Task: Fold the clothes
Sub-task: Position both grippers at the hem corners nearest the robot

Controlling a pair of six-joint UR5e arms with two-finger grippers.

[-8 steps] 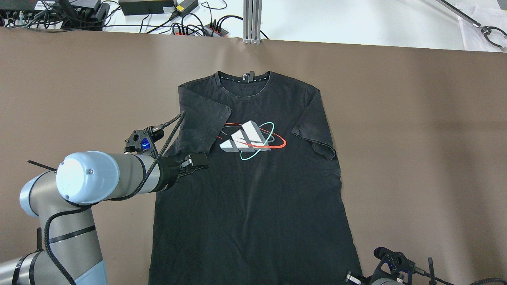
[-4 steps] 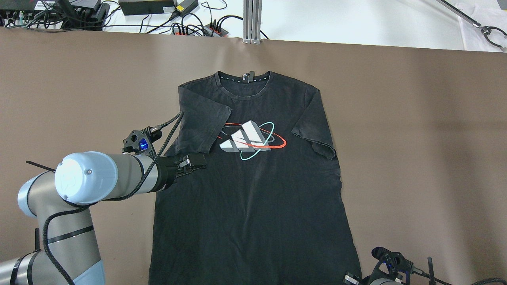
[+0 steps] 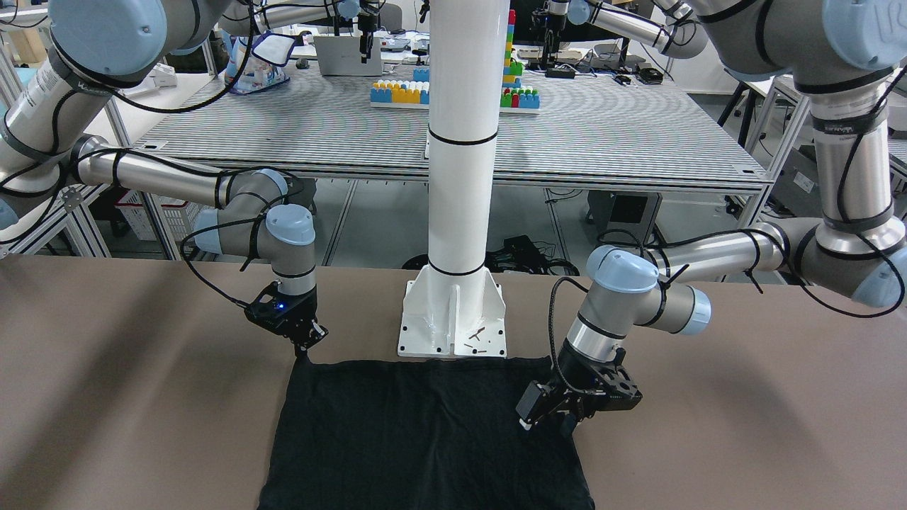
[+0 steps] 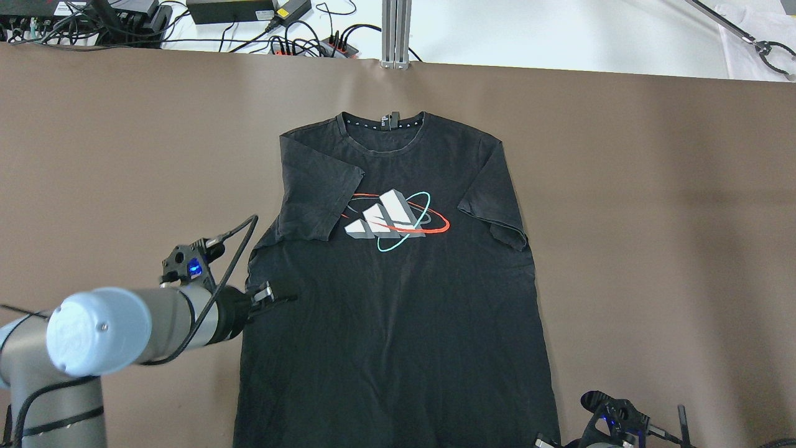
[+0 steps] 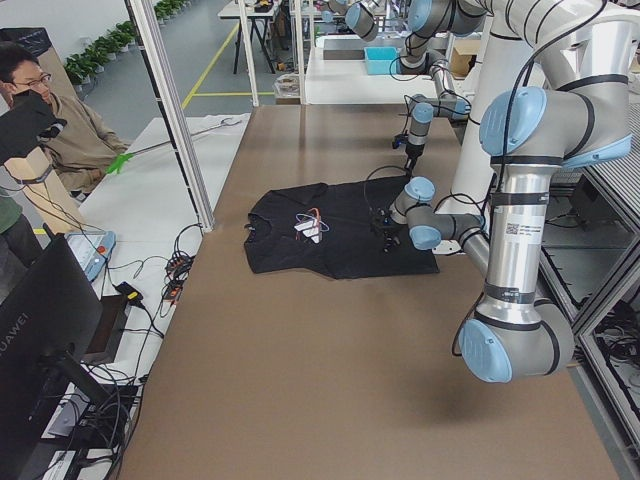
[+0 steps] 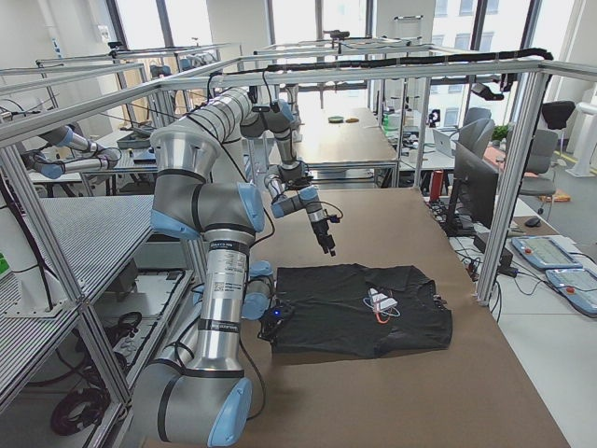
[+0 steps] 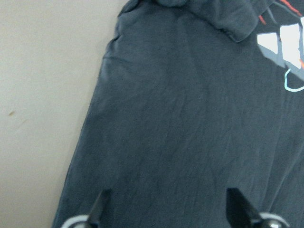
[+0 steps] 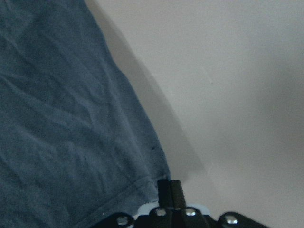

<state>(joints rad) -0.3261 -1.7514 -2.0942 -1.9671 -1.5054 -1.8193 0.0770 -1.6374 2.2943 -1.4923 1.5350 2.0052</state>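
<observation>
The clothes [image 4: 398,311] are one black T-shirt with a white, red and teal logo, lying flat on the brown table, collar far from me. Its left sleeve [image 4: 317,193] is folded in over the chest. My left gripper [image 4: 277,297] is open just above the shirt's left side, below that sleeve. In the left wrist view its fingertips [image 7: 103,197] stand wide apart over the cloth [image 7: 180,118]. My right gripper [image 3: 307,347] is shut on the hem's right corner. In the right wrist view its fingers [image 8: 169,190] are pressed together at the hem's end [image 8: 61,133].
The white pillar [image 3: 460,177] stands on its base plate [image 3: 453,333] just behind the hem. An aluminium post [image 4: 396,31] and cables [image 4: 298,37] lie beyond the table's far edge. Brown table [image 4: 653,218] lies on both sides of the shirt.
My left gripper has moved back towards me and to the left, from beside the folded sleeve to the shirt's left side lower down. The shirt and right arm have barely moved.
</observation>
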